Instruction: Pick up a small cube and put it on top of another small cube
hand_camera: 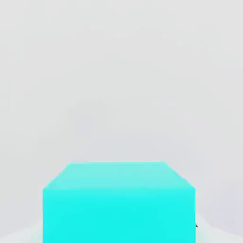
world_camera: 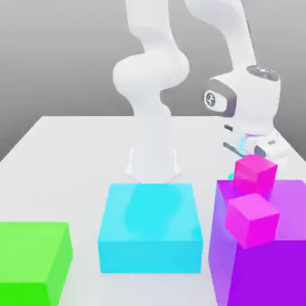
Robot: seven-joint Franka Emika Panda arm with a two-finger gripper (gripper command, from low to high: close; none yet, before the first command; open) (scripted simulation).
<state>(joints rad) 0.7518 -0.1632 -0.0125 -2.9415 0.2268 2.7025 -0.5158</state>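
One small cube (hand_camera: 118,201) close beneath the hand, on the table (hand_camera: 118,71)

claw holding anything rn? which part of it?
Cannot be told. In the hand view the small turquoise cube sits right at the camera, but no contact with it is visible. In the exterior view the claw's tips are hidden behind a magenta cube.

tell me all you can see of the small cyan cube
The small cyan cube is a plain, evenly coloured turquoise block with sharp edges and a matte, unmarked surface. In the hand view it sits close under the camera, top face paler than the front face, resting flat and square on the white table. In the exterior view just a sliver of it peeks out behind the magenta cubes, below the gripper.
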